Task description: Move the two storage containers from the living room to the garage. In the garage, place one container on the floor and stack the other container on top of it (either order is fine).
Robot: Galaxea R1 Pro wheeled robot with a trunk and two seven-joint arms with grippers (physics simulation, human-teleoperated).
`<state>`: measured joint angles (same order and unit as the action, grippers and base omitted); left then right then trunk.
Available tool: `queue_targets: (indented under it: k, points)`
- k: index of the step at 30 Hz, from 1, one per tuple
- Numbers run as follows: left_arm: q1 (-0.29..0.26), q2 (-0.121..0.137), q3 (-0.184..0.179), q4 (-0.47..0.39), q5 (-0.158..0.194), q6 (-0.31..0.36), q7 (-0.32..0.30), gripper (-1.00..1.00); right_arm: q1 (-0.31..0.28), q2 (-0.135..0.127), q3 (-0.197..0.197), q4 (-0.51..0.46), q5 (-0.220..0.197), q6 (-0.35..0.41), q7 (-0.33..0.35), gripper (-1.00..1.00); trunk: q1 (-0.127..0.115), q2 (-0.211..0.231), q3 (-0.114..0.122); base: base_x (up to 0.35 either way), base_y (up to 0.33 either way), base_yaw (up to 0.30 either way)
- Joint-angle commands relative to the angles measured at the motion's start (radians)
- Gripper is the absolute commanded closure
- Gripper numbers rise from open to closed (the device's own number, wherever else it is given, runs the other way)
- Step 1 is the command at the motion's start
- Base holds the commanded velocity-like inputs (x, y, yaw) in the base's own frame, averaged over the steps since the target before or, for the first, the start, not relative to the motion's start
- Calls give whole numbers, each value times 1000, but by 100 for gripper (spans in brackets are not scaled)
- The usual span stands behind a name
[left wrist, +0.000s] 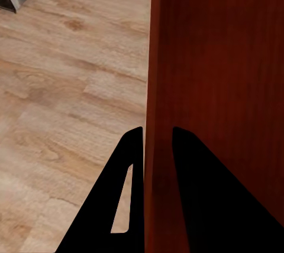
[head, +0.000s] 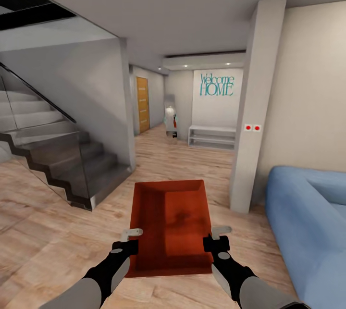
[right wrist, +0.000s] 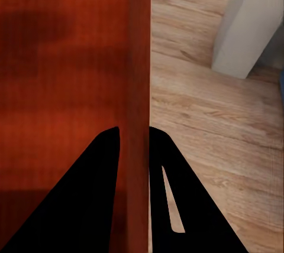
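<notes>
The red-orange rectangular low-walled storage container [head: 170,225] hangs above the wood floor, long axis pointing ahead down the hallway, left tool [head: 126,242] and right tool [head: 217,240] each pinching a side wall.

Bright, even indoor light; soft shadows; wide-angle stretch at head-view edges; slightly soft render.

The storage container [head: 169,220] is red-orange, darker in its shaded inner corners. The floor [head: 43,213] is light wood planking with a beige-brown grain. The sofa [head: 307,217] is plain blue. Teal lettering [head: 217,85] stands on a white wall. The door [head: 142,104] is orange-brown wood. Two red dots [head: 253,128] mark the grey-white pillar [head: 254,107]. The stairs [head: 72,160] are dark grey.
</notes>
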<state>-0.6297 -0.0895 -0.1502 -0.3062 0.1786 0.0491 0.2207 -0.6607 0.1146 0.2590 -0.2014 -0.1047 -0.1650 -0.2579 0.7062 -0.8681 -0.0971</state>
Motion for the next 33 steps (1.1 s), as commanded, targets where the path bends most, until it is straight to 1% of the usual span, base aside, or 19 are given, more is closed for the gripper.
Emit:
queue_targets:
  k: [1, 33]
  points:
    - [-1, 19, 31, -7, -15, 3, 45, 100, -1, -1, -42, 3, -89, -7, -26, 100, 1, -1, -1, 321, 0, 0]
    - [-1, 20, 31, -5, -14, 3, 45, 100, -1, 0, -41, 3, -89, -8, -25, 100, 1, -1, -1, 321, 0, 0]
